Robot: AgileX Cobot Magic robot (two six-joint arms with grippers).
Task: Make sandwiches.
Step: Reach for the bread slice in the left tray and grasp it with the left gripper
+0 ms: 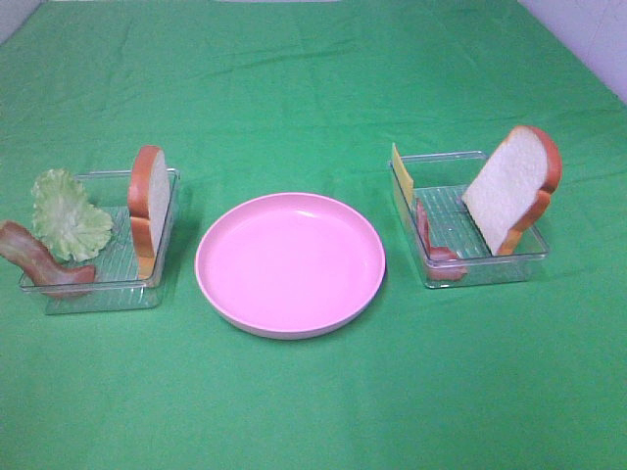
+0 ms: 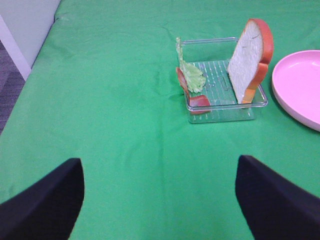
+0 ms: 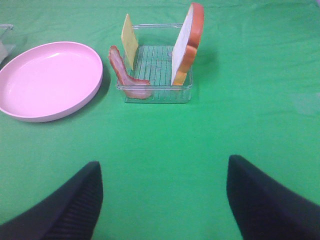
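Sandwich parts, unassembled, on green tabletop [image 1: 313, 78].
1. The left bread slice [image 1: 149, 206]: upright on edge in left tray [image 1: 98, 294], rounded top up, with lettuce [image 1: 69, 215] and bacon [image 1: 39, 259]; well ahead of left pincer [image 2: 159, 165].
2. The right bread slice [image 1: 511, 186]: leaning, long axis near vertical, in right tray [image 1: 485, 272] with cheese [image 1: 402, 176] and bacon strip [image 1: 431, 240]; well ahead of right pincer [image 3: 164, 165].

Between trays: pink plate [image 1: 290, 264]. Both pincers wide, holding nothing.

Both black matte: left pincer [image 2: 159, 167], right pincer [image 3: 163, 165]; fingers [image 3: 60, 210] rounded, faintly ribbed
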